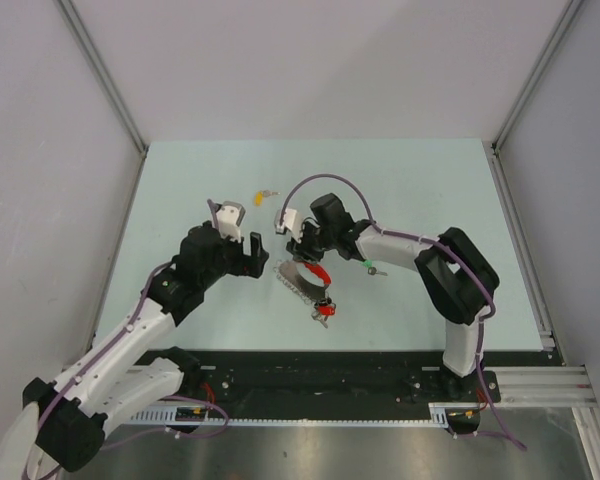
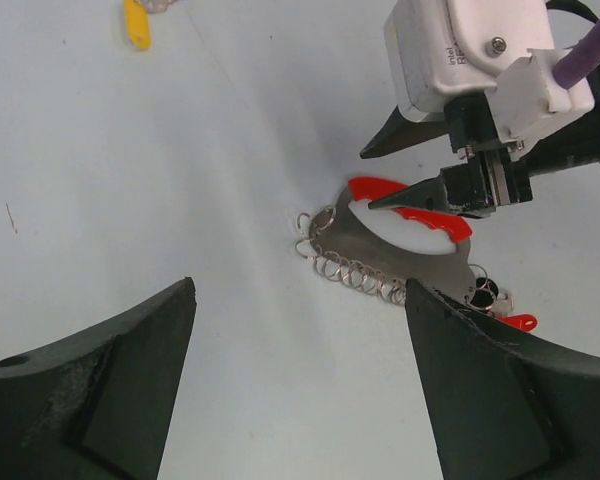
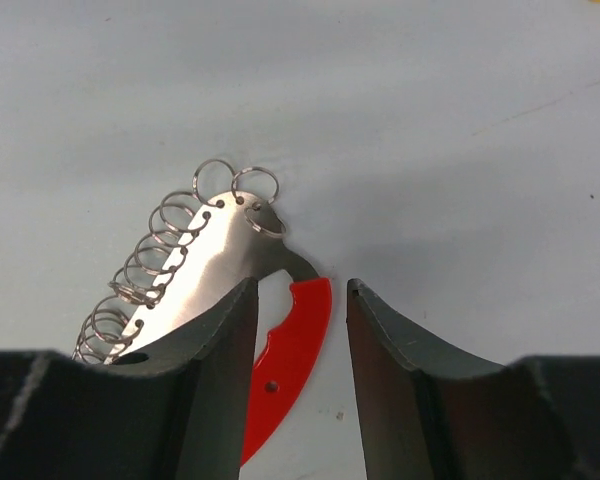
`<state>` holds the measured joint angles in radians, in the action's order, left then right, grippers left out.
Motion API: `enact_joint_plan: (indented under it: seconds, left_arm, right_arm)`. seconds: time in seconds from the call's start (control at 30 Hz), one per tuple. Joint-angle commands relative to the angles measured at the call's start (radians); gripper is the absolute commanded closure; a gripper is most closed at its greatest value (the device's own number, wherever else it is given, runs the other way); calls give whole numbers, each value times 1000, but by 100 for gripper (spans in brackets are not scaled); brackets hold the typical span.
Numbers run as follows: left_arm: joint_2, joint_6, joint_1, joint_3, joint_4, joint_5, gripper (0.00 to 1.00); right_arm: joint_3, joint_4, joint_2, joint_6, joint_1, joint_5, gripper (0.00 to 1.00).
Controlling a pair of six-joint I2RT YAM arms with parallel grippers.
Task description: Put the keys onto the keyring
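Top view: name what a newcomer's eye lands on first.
The red-and-silver keyring at the centre of the table draws the eye, with the right hand poised open directly over its red band. The yellow key lies apart, farther back to the left, and the green key sits beside the right arm.

- Pale green table point(image 1: 430, 200).
- Keyring point(image 1: 302, 279) near its middle: red band, metal plate, wire loops, tags point(image 1: 323, 312) at the near end.
- 2 keys lie apart from it: yellow key point(image 1: 259, 196) behind, green key point(image 1: 370, 265) to its right.
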<state>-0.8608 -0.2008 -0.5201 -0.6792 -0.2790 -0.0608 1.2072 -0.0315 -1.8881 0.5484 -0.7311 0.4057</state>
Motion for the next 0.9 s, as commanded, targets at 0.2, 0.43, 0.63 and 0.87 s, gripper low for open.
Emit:
enact_joint_plan:
  seconds: [0.2, 0.43, 0.63, 0.87]
  left_arm:
    - [35, 26, 32, -14, -6, -28, 11]
    - [74, 27, 45, -2, -2, -43, 11]
    - [89, 29, 49, 3, -5, -45, 11]
    - [89, 28, 52, 3, -5, -36, 11]
  right_arm:
    - [162, -87, -127, 108, -50, 51, 60]
    - [261, -171, -207, 147, -77, 18, 64]
    - [302, -235, -240, 165, -90, -10, 71]
    - [301, -295, -218, 176, -100, -51, 71]
